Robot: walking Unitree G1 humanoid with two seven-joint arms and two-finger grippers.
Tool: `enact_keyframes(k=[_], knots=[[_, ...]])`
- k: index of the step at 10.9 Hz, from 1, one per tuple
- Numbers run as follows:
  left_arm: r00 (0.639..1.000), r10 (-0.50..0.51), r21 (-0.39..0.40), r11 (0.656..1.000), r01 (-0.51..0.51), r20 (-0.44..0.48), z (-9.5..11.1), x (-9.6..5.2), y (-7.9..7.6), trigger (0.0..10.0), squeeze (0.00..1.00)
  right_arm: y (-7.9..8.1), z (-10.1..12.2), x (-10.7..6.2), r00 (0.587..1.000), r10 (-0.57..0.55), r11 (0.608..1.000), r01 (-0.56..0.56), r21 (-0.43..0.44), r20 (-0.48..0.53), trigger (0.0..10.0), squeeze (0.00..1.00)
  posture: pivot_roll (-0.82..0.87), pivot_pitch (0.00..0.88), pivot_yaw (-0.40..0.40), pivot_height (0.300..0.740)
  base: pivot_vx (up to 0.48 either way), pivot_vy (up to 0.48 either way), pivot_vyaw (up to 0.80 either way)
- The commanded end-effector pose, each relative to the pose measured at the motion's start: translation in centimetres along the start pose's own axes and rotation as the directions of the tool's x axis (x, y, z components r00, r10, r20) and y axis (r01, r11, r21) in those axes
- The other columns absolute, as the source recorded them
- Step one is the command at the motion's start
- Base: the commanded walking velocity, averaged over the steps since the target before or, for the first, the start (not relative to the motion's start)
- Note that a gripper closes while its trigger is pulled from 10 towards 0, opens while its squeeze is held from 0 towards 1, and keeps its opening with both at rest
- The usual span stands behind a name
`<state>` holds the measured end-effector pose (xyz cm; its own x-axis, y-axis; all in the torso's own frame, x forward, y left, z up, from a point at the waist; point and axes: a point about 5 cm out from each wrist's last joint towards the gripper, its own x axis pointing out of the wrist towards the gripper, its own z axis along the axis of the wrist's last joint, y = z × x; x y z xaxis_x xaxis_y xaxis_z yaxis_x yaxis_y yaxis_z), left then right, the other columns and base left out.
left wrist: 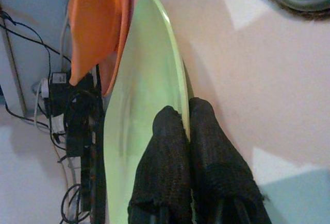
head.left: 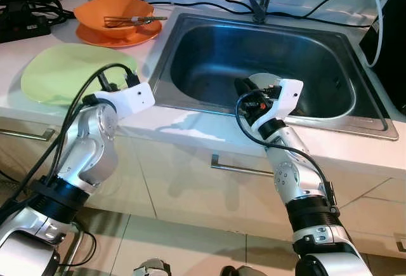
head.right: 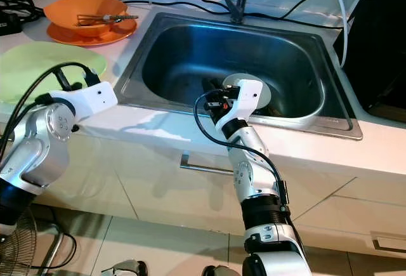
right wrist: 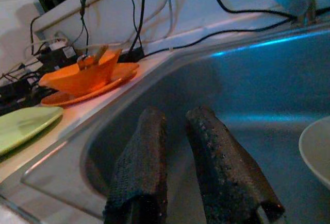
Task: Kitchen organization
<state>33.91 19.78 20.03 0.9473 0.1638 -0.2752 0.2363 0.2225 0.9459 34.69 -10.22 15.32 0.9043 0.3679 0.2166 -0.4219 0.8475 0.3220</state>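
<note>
Brushed steel sink [head.left: 190, 47], glossy green plate [head.left: 70, 72], shiny orange bowl [head.left: 114, 14], smooth pale counter [head.left: 190, 127]

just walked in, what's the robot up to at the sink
The left gripper has its jaws closed on the rim of the green plate on the counter. The right gripper hangs inside the sink, jaws slightly apart and empty, beside a pale dish. An orange bowl on a plate sits behind.
</note>
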Motion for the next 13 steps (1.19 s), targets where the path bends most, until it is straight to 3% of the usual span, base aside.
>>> enact_keyframes(k=[1, 3, 4, 5, 7, 9, 11, 12, 13], knots=[[0.999, -0.05, -0.004, 0.999, 0.05, -0.001, 0.0, 0.2, -0.9, 0.0, 0.0, -0.3, 0.3, 0.1, 1.0, -0.012, 1.0, 0.012, 0.011, 0.004, 10.0, 0.0, 0.11, 0.091, -0.046, 0.74, 0.0, 0.0, 0.0], [0.999, 0.053, 0.001, 0.999, -0.053, -0.006, 0.1, 0.0, 0.7, 0.0, 0.0, -0.3, 0.3, 0.2, 1.0, -0.013, 1.0, 0.013, 0.012, 0.004, 10.0, 0.0, 0.12, 0.092, -0.048, 0.74, 0.0, 0.0, 0.0], [0.99, 0.143, 0.001, 0.99, -0.143, -0.02, 0.0, -0.2, 1.9, 5.2, 0.0, -0.3, 0.3, 0.3, 1.0, -0.011, 1.0, 0.011, 0.014, 0.001, 10.0, 0.0, 0.12, 0.092, -0.051, 0.74, 0.0, 0.0, 0.0], [0.986, 0.164, -0.006, 0.986, -0.164, -0.028, -0.2, -0.4, 2.2, 10.0, 0.0, -0.3, 0.2, 0.3, 1.0, -0.009, 1.0, 0.009, 0.015, -0.003, 10.0, 0.0, 0.13, 0.091, -0.054, 0.74, 0.0, 0.0, 0.0], [0.983, 0.179, 0.001, 0.984, -0.179, -0.044, -0.6, -0.6, 2.5, 10.0, 0.0, -0.3, 0.2, 0.4, 1.0, -0.005, 1.0, 0.005, 0.014, -0.006, 10.0, 0.0, 0.13, 0.089, -0.059, 0.74, 0.0, 0.0, 0.0], [0.959, 0.276, 0.028, 0.961, -0.275, -0.057, -1.0, -1.1, 4.3, 10.0, 0.0, -0.3, 0.3, 0.6, 1.0, 0.0, 1.0, 0.0, 0.014, -0.008, 10.0, 0.0, 0.14, 0.086, -0.065, 0.74, 0.0, 0.0, 0.0], [0.899, 0.437, 0.058, 0.899, -0.435, -0.027, -0.6, -1.8, 7.0, 10.0, 0.0, -0.1, 0.2, 0.8, 1.0, 0.007, 1.0, -0.007, 0.016, -0.011, 10.0, 0.0, 0.15, 0.082, -0.067, 0.74, 0.0, 0.0, 0.0], [0.886, 0.464, 0.061, 0.885, -0.462, -0.018, -0.4, -2.0, 7.5, 10.0, 0.0, -0.1, 0.2, 0.8, 1.0, 0.008, 1.0, -0.008, 0.017, -0.012, 10.0, 0.0, 0.15, 0.082, -0.067, 0.74, 0.0, 0.0, 0.0], [0.841, 0.539, 0.056, 0.839, -0.541, 0.047, 0.6, -2.6, 8.6, 10.0, 0.0, 0.0, 0.2, 0.9, 1.0, 0.01, 1.0, -0.01, 0.018, -0.012, 10.0, 0.0, 0.15, 0.079, -0.065, 0.74, 0.0, 0.0, 0.0]])
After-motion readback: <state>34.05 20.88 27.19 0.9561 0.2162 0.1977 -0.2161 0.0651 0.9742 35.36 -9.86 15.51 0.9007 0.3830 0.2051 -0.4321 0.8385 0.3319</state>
